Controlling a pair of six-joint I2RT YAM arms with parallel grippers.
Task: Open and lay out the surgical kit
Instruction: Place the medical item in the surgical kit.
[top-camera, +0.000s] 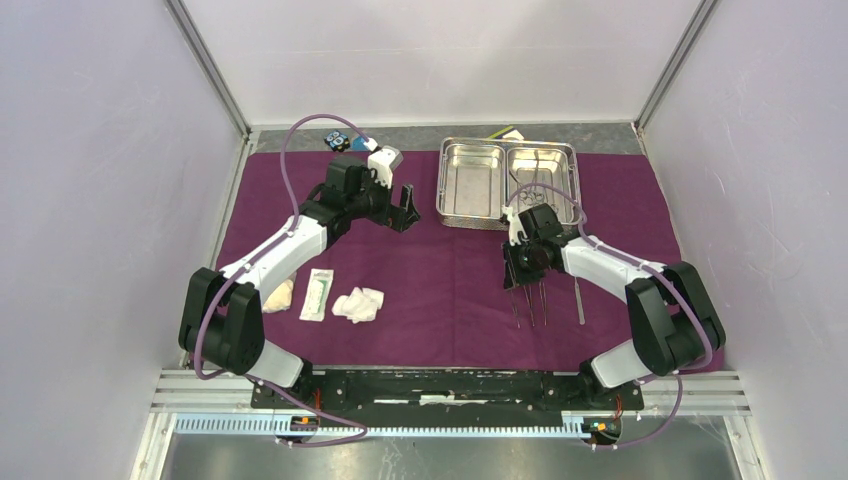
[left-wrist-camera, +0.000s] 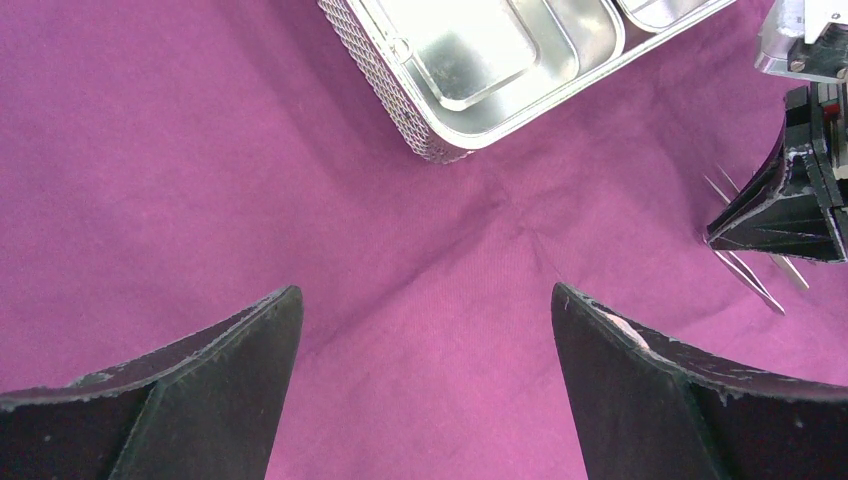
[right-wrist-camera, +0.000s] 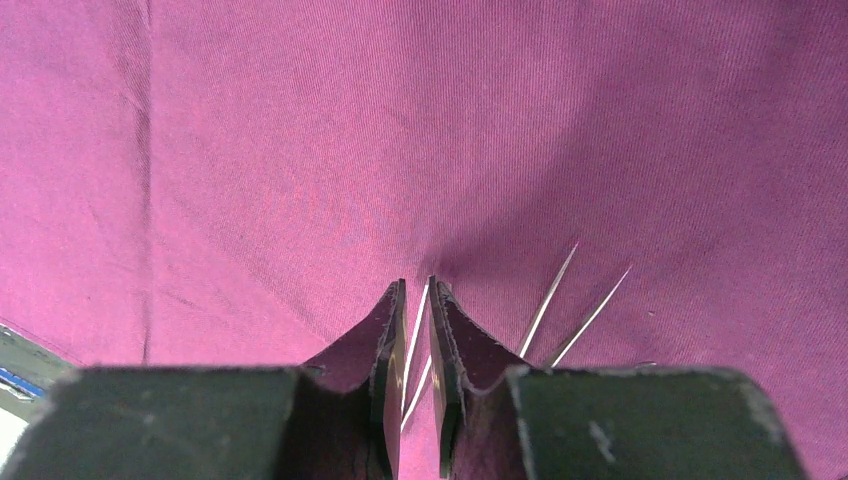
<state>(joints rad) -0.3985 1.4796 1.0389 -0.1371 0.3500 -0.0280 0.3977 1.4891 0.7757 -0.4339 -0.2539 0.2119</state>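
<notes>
purple cloth (top-camera: 450, 280) lies flat across the table, so unwrapping looks done and laying out is the step in hand. steel tray (top-camera: 472, 185) sits at 12 o'clock, its left compartment bare and a few instruments (top-camera: 540, 180) in the right one. gauze wads (top-camera: 358, 303) and the flat packet (top-camera: 317, 294) lie at 8 o'clock. the right gripper (right-wrist-camera: 415, 290), narrowed onto a slim steel instrument (right-wrist-camera: 413, 335), hangs low at 4 o'clock beside the row of laid-out tweezers (top-camera: 530, 300). the left gripper (left-wrist-camera: 424, 290) hovers wide and empty at 11 o'clock. next, i judge: lower the piece parallel to the row, then release.
</notes>
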